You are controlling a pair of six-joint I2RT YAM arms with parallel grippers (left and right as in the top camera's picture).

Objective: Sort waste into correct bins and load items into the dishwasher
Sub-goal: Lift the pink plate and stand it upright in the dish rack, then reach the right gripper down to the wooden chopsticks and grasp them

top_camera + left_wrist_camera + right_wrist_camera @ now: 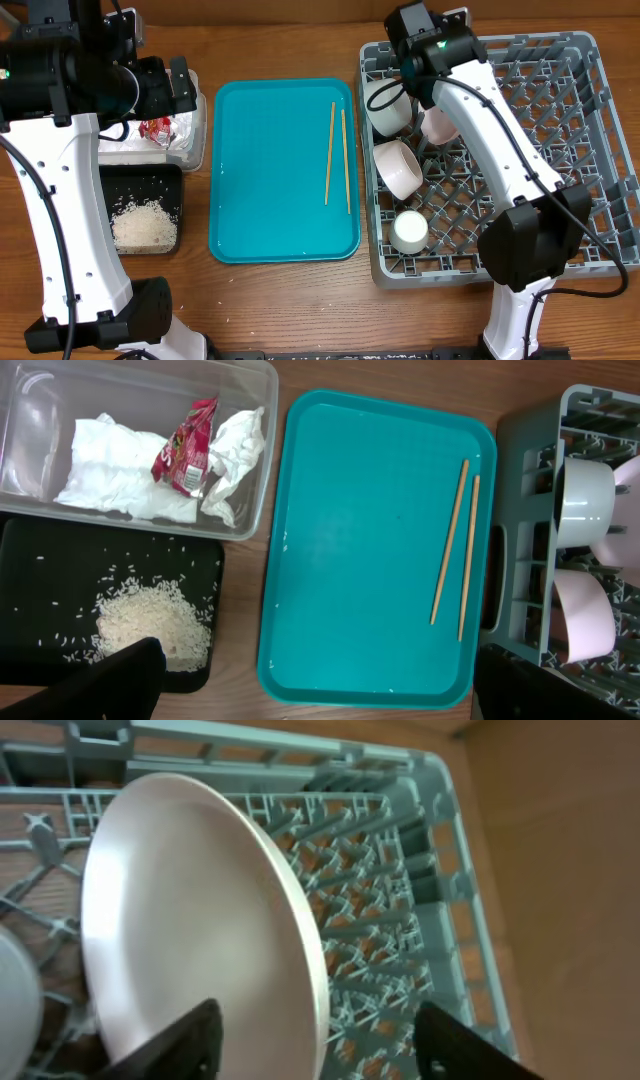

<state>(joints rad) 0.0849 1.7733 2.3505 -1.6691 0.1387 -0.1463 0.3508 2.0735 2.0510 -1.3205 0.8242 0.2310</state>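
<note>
Right claw (318, 1015) apart astride racked plate (190, 920), left claw (320, 660) apart; waste (110, 480) binned, chopsticks (330, 153) near tray (270, 150) right edge unloaded.

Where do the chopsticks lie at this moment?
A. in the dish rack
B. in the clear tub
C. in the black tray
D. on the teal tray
D: both chopsticks lie side by side on the right part of the teal tray.
</note>
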